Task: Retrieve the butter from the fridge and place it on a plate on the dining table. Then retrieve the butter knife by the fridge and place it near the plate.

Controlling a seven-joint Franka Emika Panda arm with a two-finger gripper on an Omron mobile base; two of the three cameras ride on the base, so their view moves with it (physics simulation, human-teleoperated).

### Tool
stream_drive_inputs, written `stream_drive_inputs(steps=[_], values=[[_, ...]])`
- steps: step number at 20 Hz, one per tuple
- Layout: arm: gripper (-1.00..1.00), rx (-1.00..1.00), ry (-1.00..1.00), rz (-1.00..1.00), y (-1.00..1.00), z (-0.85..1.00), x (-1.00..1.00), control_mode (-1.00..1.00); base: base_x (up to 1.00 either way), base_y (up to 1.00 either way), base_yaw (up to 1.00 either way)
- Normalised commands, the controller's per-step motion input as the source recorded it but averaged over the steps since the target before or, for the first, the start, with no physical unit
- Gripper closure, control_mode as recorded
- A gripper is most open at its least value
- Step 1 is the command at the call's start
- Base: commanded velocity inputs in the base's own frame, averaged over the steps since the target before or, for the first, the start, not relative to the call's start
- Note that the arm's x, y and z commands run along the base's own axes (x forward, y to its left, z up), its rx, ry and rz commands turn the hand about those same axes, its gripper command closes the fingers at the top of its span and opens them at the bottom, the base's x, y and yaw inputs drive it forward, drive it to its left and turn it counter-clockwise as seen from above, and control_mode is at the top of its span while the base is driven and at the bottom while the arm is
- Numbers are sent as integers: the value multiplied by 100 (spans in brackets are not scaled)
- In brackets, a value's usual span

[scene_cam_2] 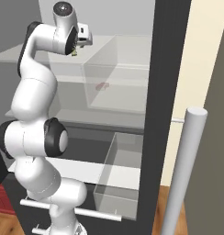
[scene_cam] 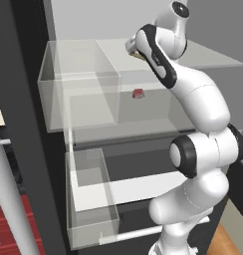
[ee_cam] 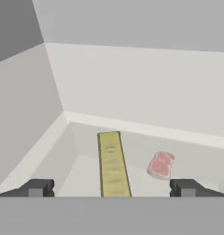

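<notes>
The fridge (scene_cam: 25, 124) stands open, and my arm reaches up to its top glass shelf (scene_cam: 213, 59). In the hand view the butter (ee_cam: 113, 164), a pale yellow-olive stick, lies lengthwise straight ahead between my fingertips. My gripper (ee_cam: 113, 189) is open and wide, a little short of the stick and holding nothing. A sliver of the butter (scene_cam_2: 75, 52) shows under the hand in the right base view. The plate, the dining table and the butter knife are out of view.
A small red item (ee_cam: 160, 165) lies just right of the butter, and it also shows as the red item (scene_cam: 138, 93) on the shelf lower down. A clear drawer (scene_cam: 92, 201) juts out low. The door's pale bar handle (scene_cam_2: 182, 174) stands close on the right.
</notes>
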Motion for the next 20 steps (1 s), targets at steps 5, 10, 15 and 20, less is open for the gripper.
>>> stream_drive_inputs(steps=[5, 10, 15, 20], values=[[-100, -3, 0, 0, 0, -26, 0, -100, 0, 0, 0], [-100, -4, 0, 0, 0, -22, 0, -100, 0, 0, 0], [-100, -5, 0, 0, 0, -11, 0, -100, 0, 0, 0], [-100, 0, 0, 0, 0, 0, 0, -100, 0, 0, 0]])
